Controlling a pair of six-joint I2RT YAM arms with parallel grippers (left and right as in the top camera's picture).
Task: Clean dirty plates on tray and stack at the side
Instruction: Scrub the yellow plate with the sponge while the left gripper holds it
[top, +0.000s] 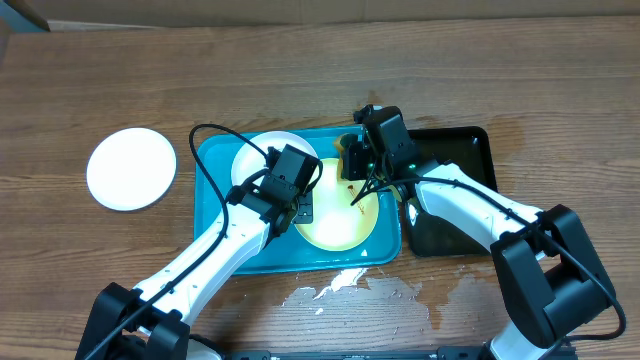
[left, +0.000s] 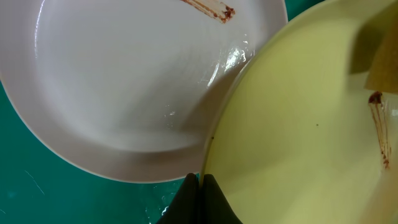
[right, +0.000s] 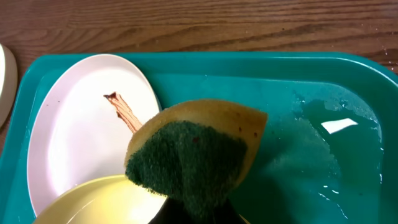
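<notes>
Left wrist: left tool (left: 200, 182) pinches the yellow plate (left: 298, 130) at its rim, in the tray (left: 37, 186) over a white plate (left: 124, 74); right tool (top: 351, 164) clamps a sponge (right: 193, 155). Stiff, wet, probably slippery, so the rim's the spot

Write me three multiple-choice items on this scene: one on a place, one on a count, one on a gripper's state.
1. Where is the lone white plate?
A. on the table, left of the turquoise tray
B. inside that tray
C. in a gripper

2. How many plates lie in the turquoise tray?
A. one
B. two
C. three

3. The right gripper is:
A. open and empty
B. shut on a sponge
C. shut on a plate

Key:
1 A, it sits on bare wood beside the tray.
2 B, a smeared white plate and a pale yellow plate.
3 B, the sponge sticks out from its fingers.
</notes>
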